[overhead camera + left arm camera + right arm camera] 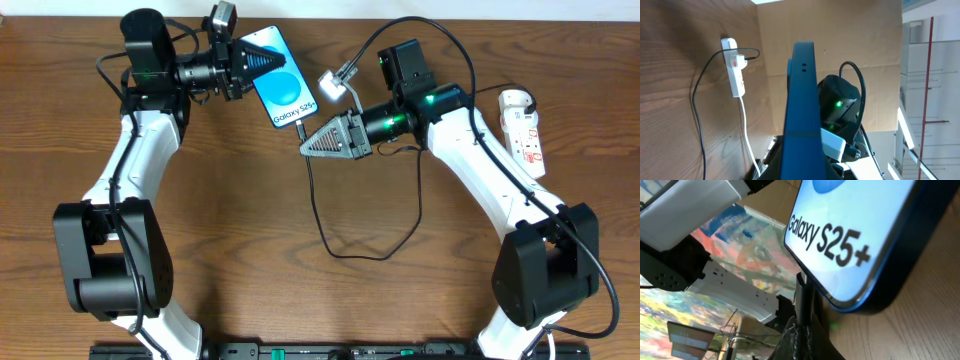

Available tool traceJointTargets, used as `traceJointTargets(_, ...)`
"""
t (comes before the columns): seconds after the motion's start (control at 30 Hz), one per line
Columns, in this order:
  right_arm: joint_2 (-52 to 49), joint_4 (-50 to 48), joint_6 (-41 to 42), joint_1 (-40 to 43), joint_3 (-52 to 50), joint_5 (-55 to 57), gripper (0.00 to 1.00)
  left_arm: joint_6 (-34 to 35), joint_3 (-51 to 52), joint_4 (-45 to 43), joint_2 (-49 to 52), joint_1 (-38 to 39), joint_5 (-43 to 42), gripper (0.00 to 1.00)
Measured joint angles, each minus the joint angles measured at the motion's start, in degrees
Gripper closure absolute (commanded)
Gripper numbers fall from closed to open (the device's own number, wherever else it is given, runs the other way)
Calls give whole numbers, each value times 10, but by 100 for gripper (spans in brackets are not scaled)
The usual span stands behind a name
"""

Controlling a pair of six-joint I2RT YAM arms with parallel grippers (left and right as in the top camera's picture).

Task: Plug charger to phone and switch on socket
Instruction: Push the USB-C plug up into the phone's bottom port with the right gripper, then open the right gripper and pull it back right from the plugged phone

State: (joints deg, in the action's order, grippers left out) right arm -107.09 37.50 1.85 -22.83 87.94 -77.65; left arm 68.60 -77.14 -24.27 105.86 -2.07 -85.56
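While left gripper (278,62) pinched phone (290,95) by left edge at table (230,250) rear, right gripper (307,146) clamped charger (805,300) plug tip at phone's bottom edge; socket (526,130) lay at far right, well apart

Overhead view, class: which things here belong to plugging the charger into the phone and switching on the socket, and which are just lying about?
Belong to the job: phone, held by the left fingers; black charger cable, pinched by the right fingers; white socket strip.
Not part of it: wooden table; cardboard wall, seen from the left wrist.
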Motion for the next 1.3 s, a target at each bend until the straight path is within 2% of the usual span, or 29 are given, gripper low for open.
traceJointTargets(1.3,0,-32,23,14,-1,-16,99,-15,0,0,0,0,10,93)
